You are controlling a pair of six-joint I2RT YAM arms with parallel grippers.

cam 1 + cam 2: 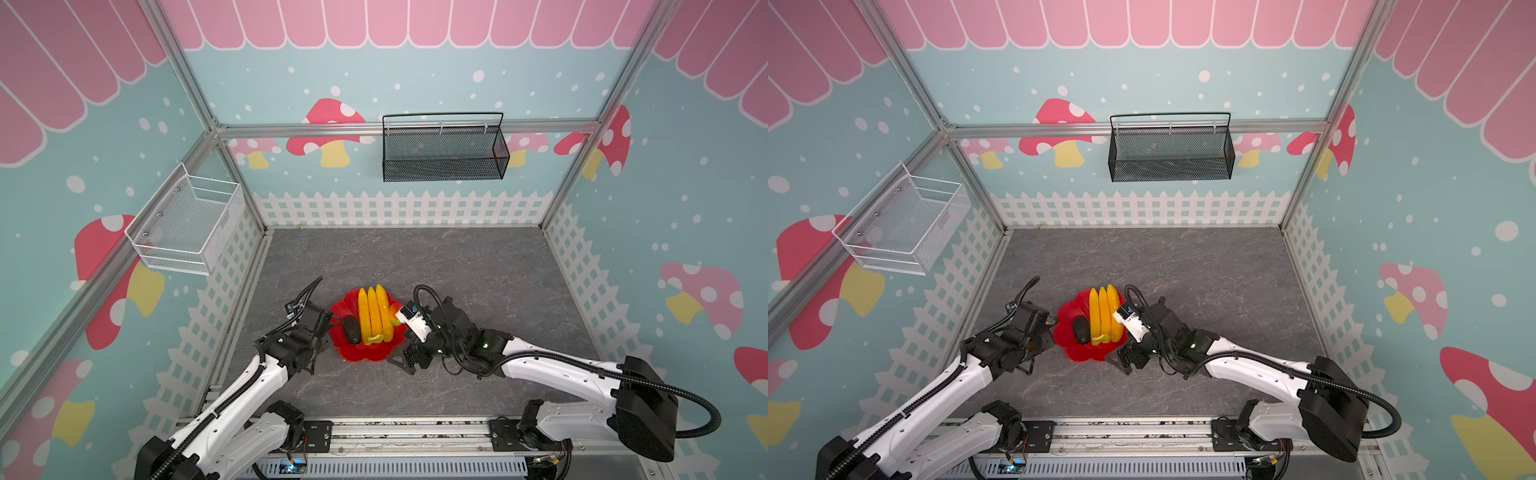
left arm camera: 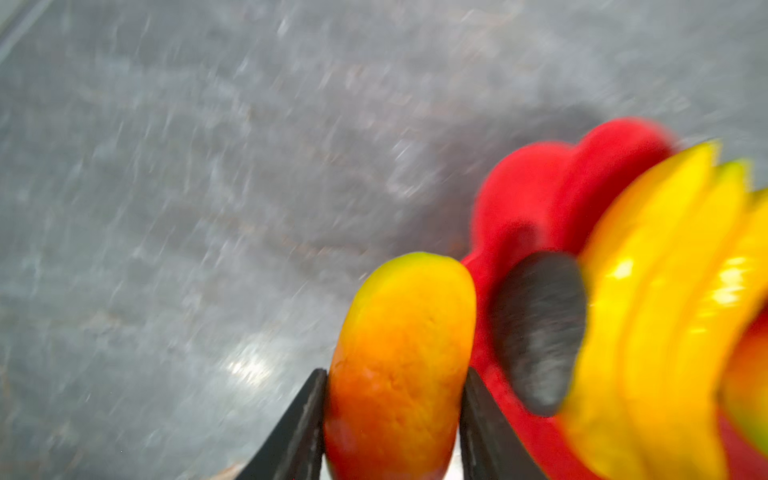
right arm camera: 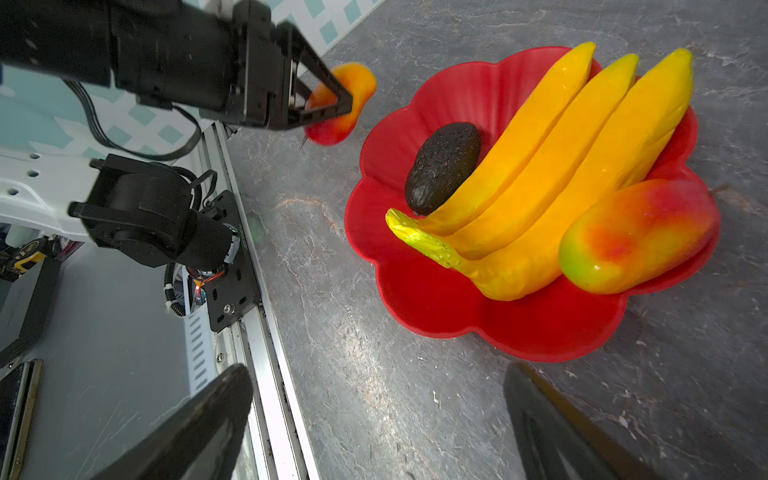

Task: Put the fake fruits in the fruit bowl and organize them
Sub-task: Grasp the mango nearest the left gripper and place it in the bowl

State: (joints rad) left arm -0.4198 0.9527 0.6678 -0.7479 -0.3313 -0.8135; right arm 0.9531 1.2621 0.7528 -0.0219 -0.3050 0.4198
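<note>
Mango (image 2: 403, 324) pinched in the left gripper (image 2: 395, 374), at nine o'clock just off the fruit bowl (image 1: 365, 355) — best lowered onto its bare ten to eleven o'clock petals — right gripper (image 3: 378, 372) gaping, empty.

Red bowl (image 1: 365, 353) holds three bananas (image 1: 374, 311), a dark avocado (image 1: 352, 329) beside them — a mango (image 1: 393, 310) opposite.

The left arm (image 1: 245, 390) is stretched forward and angled inward. The left tool (image 2: 395, 374) is closed on a mango (image 2: 403, 332), which is pinched between both fingers. The right arm (image 1: 548, 370) is bent inward from the opposite side. The right tool (image 3: 374, 376) is pointed toward the left arm, with its jaws spread wide apart.
</note>
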